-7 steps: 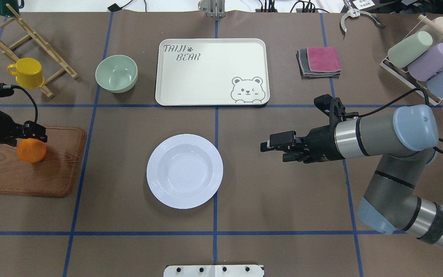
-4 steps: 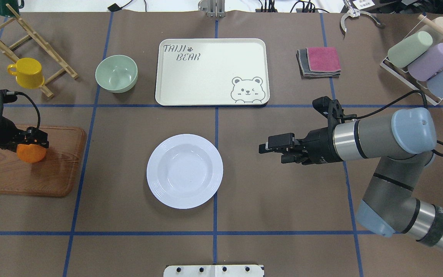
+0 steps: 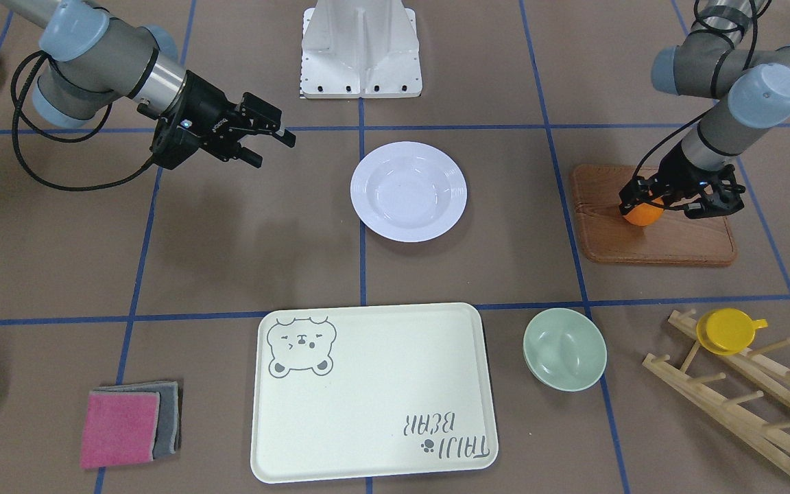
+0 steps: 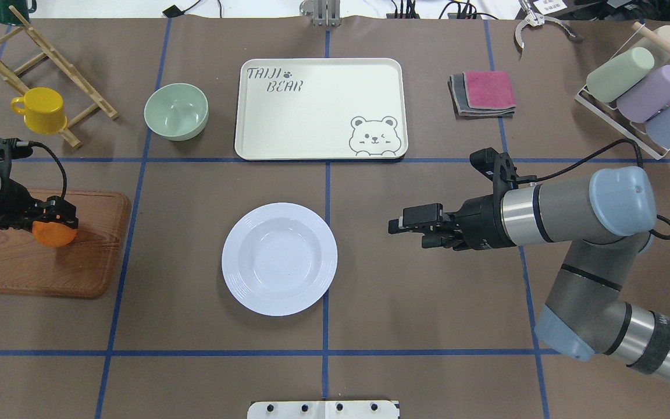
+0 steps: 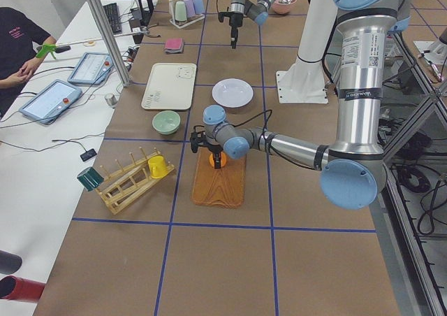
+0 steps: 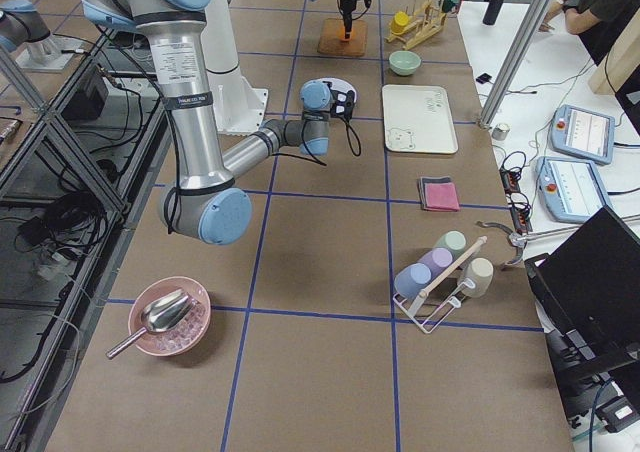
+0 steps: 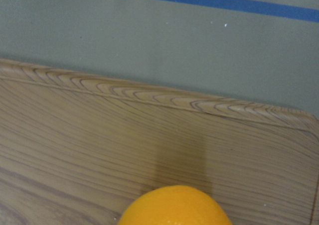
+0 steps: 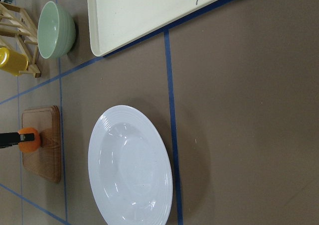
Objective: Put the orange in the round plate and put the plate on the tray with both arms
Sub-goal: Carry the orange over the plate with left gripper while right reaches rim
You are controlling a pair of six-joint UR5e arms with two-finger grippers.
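**A:** Where is the orange (image 4: 54, 234) sitting?

**B:** On the wooden board (image 4: 79, 267), at 9 o'clock from the plate (image 4: 279, 259) as seen from over the robot's shoulders. The left fingers (image 4: 59, 208) come down over it and look pinched against its sides. I cannot tell whether it has left the wood. The left wrist camera shows the top of the fruit, with the board's grain and edge and the taped tabletop beyond it.

**A:** Why take it from above?

**B:** My guess is that a round fruit rolls. A pinch across its middle steadies it, and it can then be lowered straight into the plate's sunken centre.

**A:** And the other arm?

**B:** The right fingers (image 4: 422, 214) are spread with nothing between them. They hang at 3 o'clock from the plate, pointing toward it and well apart from its rim. That seems a sensible place to wait, since carrying the plate is meant to take both arms.

**A:** Is anything in the dishes?

**B:** No. The plate is bare, in the middle of the tabletop (image 4: 428, 320). The tray (image 4: 317, 107), at 12 o'clock from the plate, carries only its printed bear and lettering. The green bowl (image 4: 176, 110), at 11 o'clock, holds nothing.

**A:** How far along is it?

**B:** I'd call it the first step. The orange is not yet in the plate, and the plate is not yet on the tray.
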